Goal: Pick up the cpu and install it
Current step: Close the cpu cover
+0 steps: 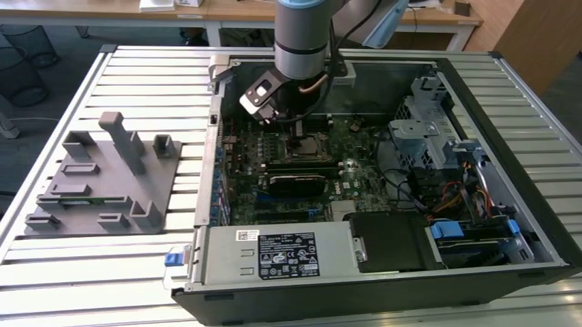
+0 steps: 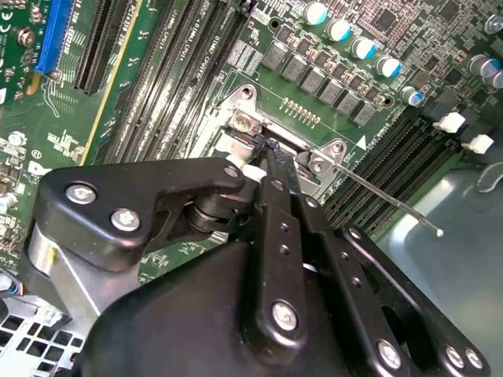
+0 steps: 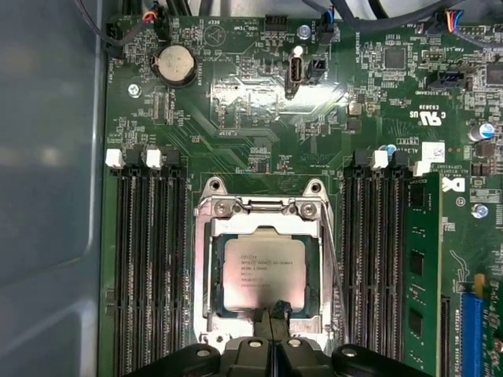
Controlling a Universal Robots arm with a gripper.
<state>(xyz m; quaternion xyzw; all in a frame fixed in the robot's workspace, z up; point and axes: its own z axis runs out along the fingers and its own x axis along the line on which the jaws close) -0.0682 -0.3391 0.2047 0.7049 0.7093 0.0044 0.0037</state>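
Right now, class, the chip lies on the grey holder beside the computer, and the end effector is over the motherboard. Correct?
No. The first wrist view shows the chip lying in the socket on the motherboard, not on the grey holder. The end effector is over the motherboard, as stated.

One cpu (image 3: 262, 271), one gripper (image 3: 271, 311).

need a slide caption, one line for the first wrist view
Gripper at the edge of the cpu lying in the motherboard socket, memory slots either side
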